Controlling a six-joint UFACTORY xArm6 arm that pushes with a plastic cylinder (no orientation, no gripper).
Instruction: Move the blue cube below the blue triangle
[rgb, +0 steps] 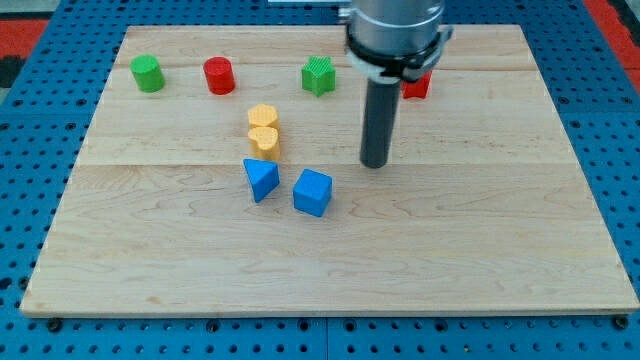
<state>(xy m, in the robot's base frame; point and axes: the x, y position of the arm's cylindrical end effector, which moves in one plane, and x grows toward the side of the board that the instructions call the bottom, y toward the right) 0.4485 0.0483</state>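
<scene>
- Centre of frame: blue cube (312, 192) sitting on the pale wooden tabletop (480, 260), just right of the blue triangle (260, 179) and a shade lower, a narrow gap between the two.
- Up and to the right of the cube: my tip (375, 164), planted on the wood, apart from every block, with open board between.
- No hand to report on this arm, only a straight dark rod, so nothing spread, pressed or pinching.
- Key relation: cube down-left of the tip, target spot below the triangle further down-left again; judged to call for a push from the cube's right or upper-right side.
- Cube's look: solid mid-blue, sharp-edged, turned slightly so one corner faces the frame's bottom; likely to swivel if struck off-centre.
- Risk, as a judgement: triangle close enough to be clipped.
- Elsewhere: yellow block (263, 131) above the triangle; green cylinder (147, 73), red cylinder (218, 75), green star-like block (318, 76) along the top; another red block (417, 85) partly hidden behind the arm.
</scene>
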